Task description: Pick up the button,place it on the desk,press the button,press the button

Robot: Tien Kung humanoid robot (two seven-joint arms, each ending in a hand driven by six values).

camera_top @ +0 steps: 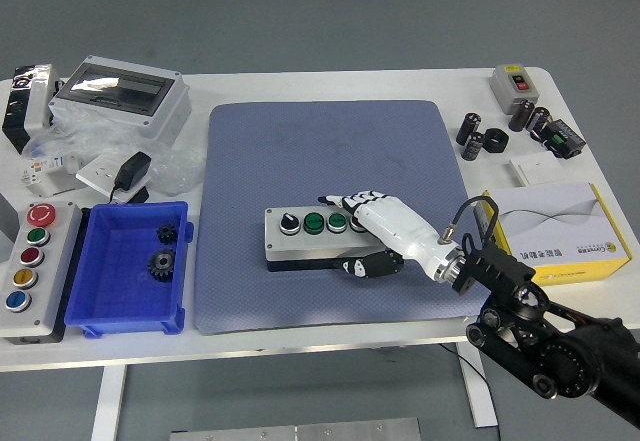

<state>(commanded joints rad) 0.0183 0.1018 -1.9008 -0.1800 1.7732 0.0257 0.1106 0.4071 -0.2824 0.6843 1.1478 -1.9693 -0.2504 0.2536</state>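
The right hand (375,231) lies over the right end of the button box (312,238), fingers (345,202) straight across its far edge and top, thumb (365,265) low by its near side, and it is opening. The box sits flat on the blue mat (330,151), its black knob (289,223) and green buttons (325,223) showing just left of the fingers.

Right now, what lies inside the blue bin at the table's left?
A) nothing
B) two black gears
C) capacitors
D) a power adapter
B: two black gears lie on the floor of the blue bin; the capacitors stand at the far right, and the power adapter lies outside, behind the bin.
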